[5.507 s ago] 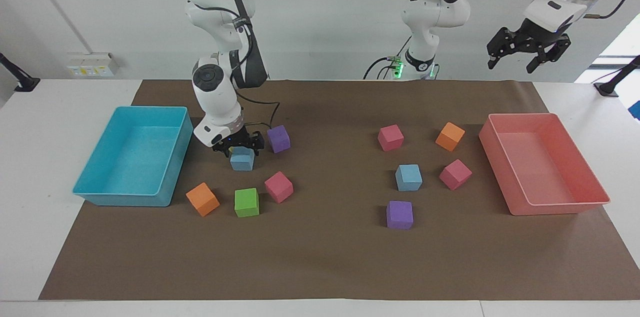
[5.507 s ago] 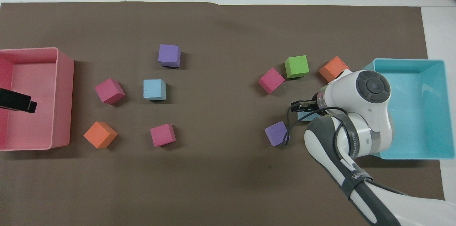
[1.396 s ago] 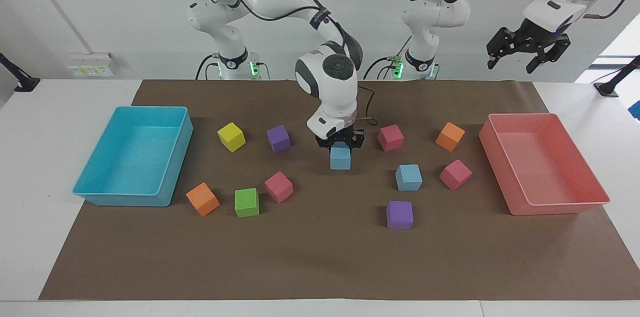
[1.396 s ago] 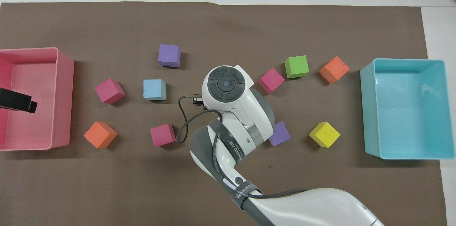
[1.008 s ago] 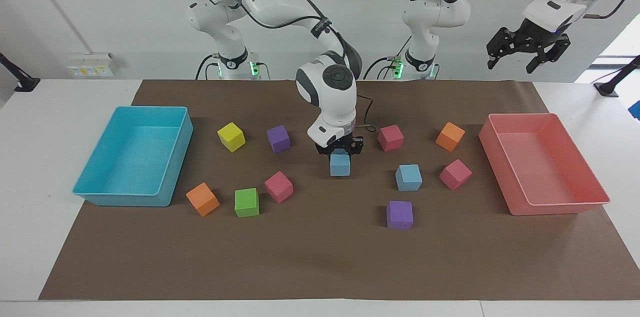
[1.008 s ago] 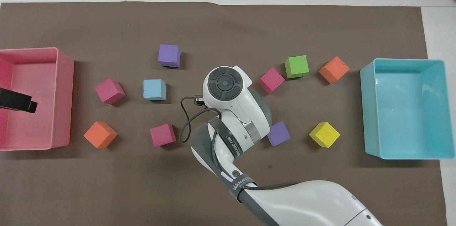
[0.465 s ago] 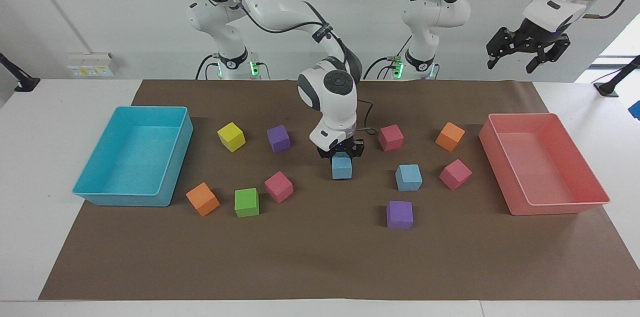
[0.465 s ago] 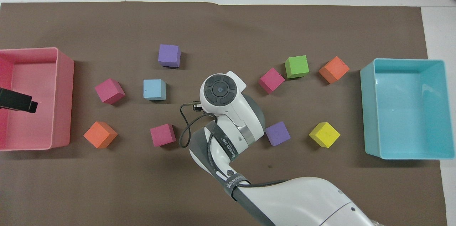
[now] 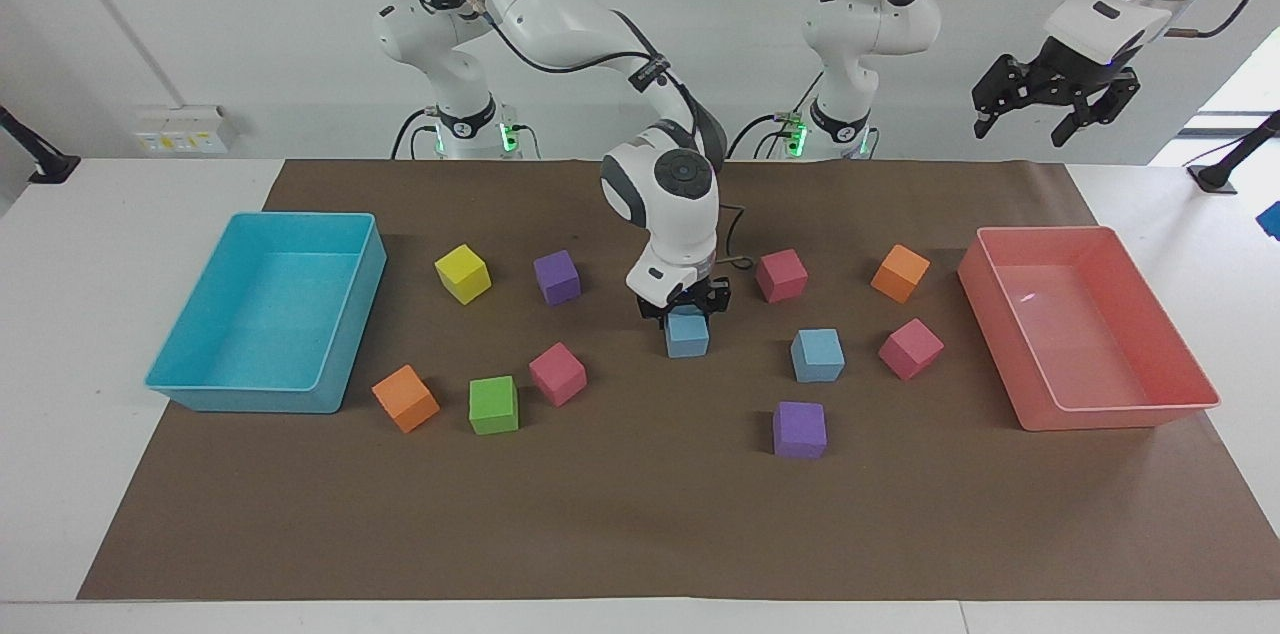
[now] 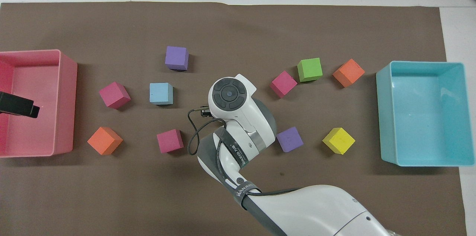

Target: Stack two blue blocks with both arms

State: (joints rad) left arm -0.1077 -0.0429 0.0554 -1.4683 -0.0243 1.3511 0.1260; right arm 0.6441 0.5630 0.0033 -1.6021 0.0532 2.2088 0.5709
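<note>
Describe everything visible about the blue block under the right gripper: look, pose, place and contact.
The blue block is a small sky-blue cube, foam by its matte look, sitting flat and upright on the brown mat near the table's middle. The right gripper is directly over it, fingers straddling its top; whether they grip cannot be told. It touches no other cube; the other blue block lies apart, toward the left arm's end. From overhead the arm hides it.
</note>
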